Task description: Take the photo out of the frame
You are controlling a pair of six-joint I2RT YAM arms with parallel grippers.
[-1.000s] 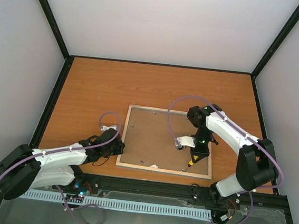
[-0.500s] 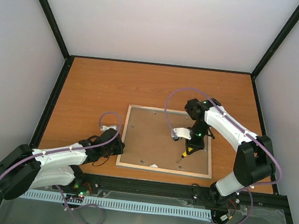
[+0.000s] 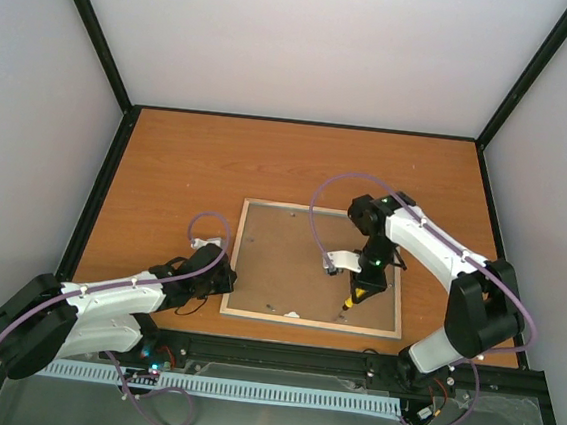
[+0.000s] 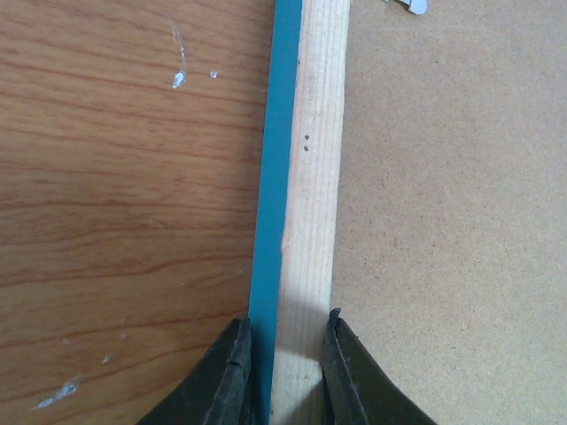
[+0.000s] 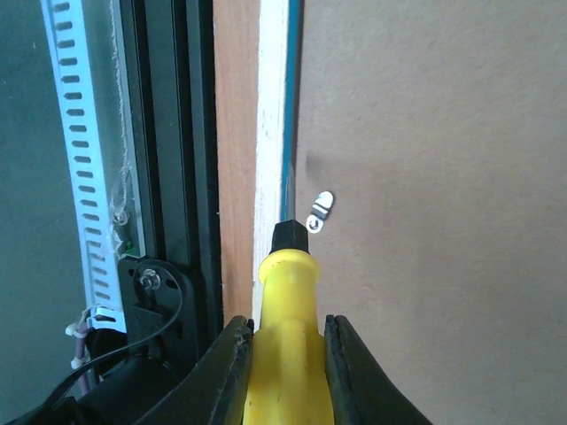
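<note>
The frame [image 3: 234, 258] lies face down on the table, with its pale wood edge [image 4: 312, 177] and blue border [image 4: 276, 177] in the left wrist view. The plain brown backing board [image 3: 284, 258] fills it and hides the photo. My left gripper [image 3: 223, 278] is shut on the frame's left edge, one finger on each side [image 4: 285, 372]. My right gripper [image 3: 369, 277] is shut on a yellow-handled screwdriver [image 5: 285, 354]. The screwdriver [image 3: 354, 298] points down at the frame's near edge, close beside a small metal clip [image 5: 320, 212].
Other small metal clips sit on the backing near the near edge [image 3: 272, 308] and at the left side [image 4: 412, 5]. A black rail [image 5: 168, 177] and a white slotted cable strip [image 5: 75, 177] run along the table's near edge. Walls enclose the table.
My right gripper has carried the screwdriver left along the frame's near edge, away from the near right corner. The left gripper and the frame have not moved.
</note>
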